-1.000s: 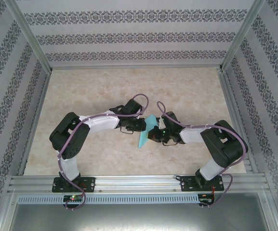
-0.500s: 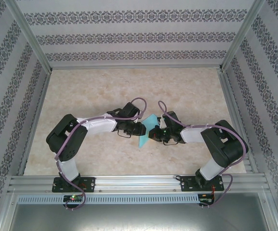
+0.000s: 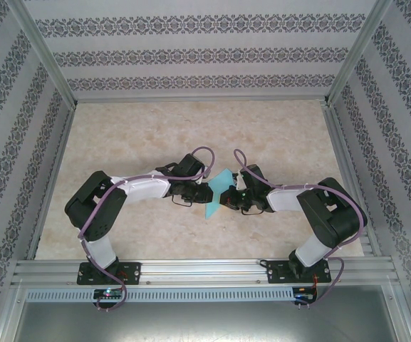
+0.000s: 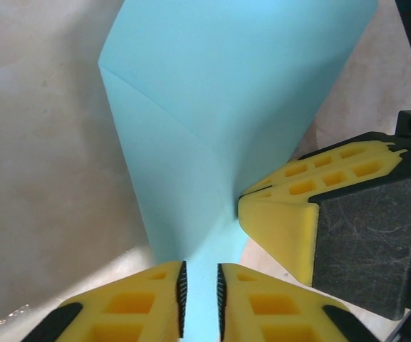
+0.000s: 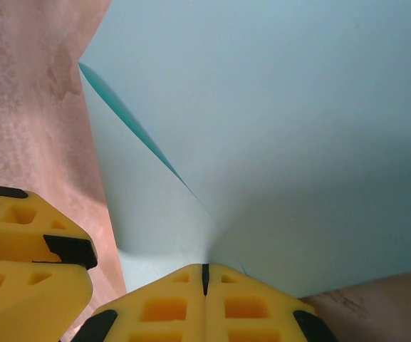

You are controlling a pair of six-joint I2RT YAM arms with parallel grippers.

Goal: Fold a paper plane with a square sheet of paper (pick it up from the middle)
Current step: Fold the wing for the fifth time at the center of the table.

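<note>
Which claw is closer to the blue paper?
Right, just barely. The right claw is pinched shut on the blue paper. The left claw has the paper running between its jaws, which stand a little apart.

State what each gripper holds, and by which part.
The right gripper pinches the folded turquoise paper at its edge, where a crease ends. The left gripper straddles the narrow end, jaws slightly apart.

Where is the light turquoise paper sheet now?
In the top view the light turquoise paper sheet is near the middle of the table, between the left end effector and the right end effector, which pinches it.
</note>
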